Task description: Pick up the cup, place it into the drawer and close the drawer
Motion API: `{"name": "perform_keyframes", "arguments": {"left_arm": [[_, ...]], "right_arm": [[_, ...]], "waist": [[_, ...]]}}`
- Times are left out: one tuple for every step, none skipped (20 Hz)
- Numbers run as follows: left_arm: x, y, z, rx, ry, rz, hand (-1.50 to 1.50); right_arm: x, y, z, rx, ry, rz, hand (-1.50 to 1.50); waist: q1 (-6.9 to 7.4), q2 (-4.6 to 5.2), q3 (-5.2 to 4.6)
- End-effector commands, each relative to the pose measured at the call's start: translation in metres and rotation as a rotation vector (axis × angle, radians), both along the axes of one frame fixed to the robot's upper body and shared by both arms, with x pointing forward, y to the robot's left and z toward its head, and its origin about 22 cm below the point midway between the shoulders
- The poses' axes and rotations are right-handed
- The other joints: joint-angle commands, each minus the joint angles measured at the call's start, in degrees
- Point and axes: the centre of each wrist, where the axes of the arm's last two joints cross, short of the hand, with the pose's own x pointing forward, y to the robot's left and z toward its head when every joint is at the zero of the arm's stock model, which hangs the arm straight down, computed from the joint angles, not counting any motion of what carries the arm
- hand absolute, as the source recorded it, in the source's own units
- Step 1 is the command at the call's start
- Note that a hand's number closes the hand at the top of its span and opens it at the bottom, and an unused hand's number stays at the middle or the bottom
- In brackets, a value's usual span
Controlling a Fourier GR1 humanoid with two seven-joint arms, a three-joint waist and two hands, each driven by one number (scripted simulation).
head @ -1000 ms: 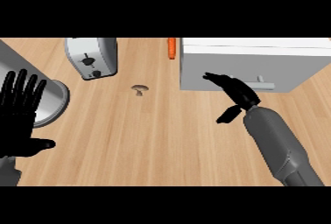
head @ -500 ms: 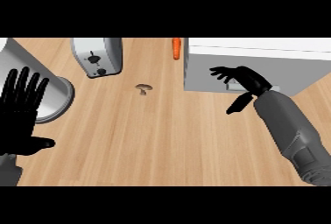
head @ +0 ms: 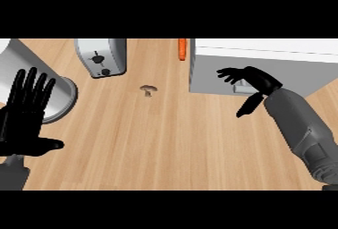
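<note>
- Nearest to me, my left hand [head: 26, 117] shows at the left edge over the wooden counter [head: 165, 143], fingers straight and spread, thumb out to the side, holding nothing; it is resting.
- Just behind its fingertips sits a grey cylindrical pot [head: 58, 96], partly covered by the hand.
- On the right, my right hand [head: 254, 82] is in front of the white drawer unit [head: 264, 62], fingers relaxed and splayed toward the drawer's front, thumb pointing down, nothing in its grasp. I cannot tell whether it touches the drawer's handle.
- Mid-counter lies a small mushroom [head: 149, 89], well apart from both hands.
- Farther back stands a silver toaster [head: 102, 56].
- An orange carrot [head: 183, 49] lies just beside the drawer unit's left edge.
- I see no cup anywhere.
</note>
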Motion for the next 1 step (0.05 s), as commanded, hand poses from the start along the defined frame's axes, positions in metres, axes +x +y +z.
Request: {"name": "perform_keyframes", "arguments": {"left_arm": [[0.0007, 0.0049, -0.0091, 0.014, 0.003, 0.003, -1.50]], "right_arm": [[0.0112, -0.0237, 0.0294, -0.059, -0.030, -0.162, -1.50]], "waist": [[0.37, 2.03, 0.59]]}}
